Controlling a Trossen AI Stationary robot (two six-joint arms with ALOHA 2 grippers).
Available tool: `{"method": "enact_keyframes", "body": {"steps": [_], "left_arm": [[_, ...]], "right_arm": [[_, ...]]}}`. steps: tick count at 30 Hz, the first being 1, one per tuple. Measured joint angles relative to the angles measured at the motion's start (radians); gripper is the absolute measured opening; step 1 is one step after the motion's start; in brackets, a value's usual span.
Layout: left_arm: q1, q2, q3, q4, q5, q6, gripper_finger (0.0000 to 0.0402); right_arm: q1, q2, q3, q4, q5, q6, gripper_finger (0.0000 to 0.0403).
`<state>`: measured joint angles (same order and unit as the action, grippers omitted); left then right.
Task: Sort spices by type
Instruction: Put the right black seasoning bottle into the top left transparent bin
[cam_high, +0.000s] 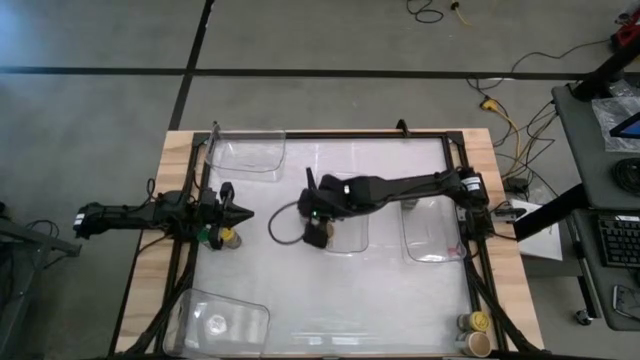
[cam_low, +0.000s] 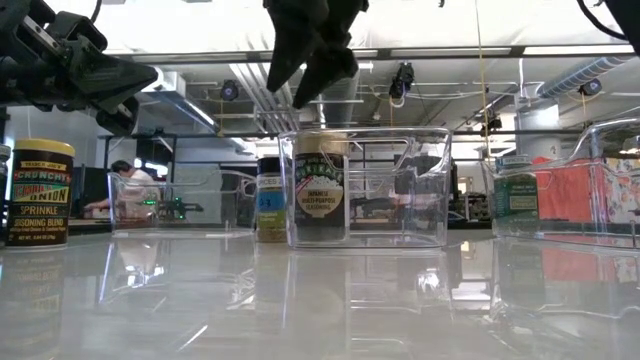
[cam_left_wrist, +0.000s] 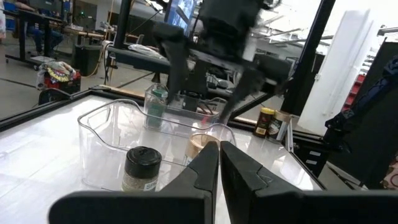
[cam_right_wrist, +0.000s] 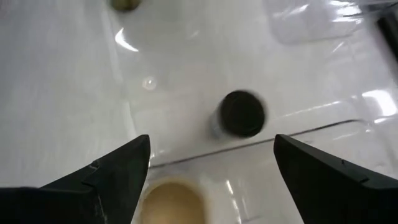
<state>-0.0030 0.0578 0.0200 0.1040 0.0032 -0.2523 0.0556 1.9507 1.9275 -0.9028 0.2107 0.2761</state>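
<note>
Grey floor, black tape lines; desk right

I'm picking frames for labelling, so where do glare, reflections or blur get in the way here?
High view: the table is washed out white, so the clear bins barely show. Low view: the glossy tabletop mirrors the middle bin and the jars. Right wrist view: the black-lidded jar is smeared. Left wrist view: the right arm is blurred, while its own fingertips stay sharp.

We see a black-lidded spice jar upright beside the middle clear bin, which holds a tan-lidded jar; two more jars stand at the table's corner.
</note>
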Motion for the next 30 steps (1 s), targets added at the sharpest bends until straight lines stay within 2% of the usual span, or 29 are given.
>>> {"method": "enact_keyframes", "body": {"steps": [9,14,18,25,30], "left_arm": [[0.000,0.000,0.000,0.000,0.000,0.000,0.0002],[0.000,0.000,0.000,0.001,0.000,0.000,0.0002],[0.000,0.000,0.000,0.015,0.000,-0.009,0.0002],[0.000,0.000,0.000,0.028,0.000,-0.294,0.0002],[0.000,-0.002,0.000,0.055,0.017,-0.313,0.0002]], "right_arm": [[-0.089,0.000,-0.021,0.105,-0.008,-0.100,0.0320],[-0.126,0.021,-0.031,0.144,-0.088,-0.122,0.0325],[-0.134,0.059,-0.030,0.158,-0.113,-0.143,0.0332],[-0.136,0.082,-0.030,0.153,-0.135,-0.165,0.0327],[-0.139,0.082,-0.027,0.151,-0.133,-0.165,0.0317]]}}
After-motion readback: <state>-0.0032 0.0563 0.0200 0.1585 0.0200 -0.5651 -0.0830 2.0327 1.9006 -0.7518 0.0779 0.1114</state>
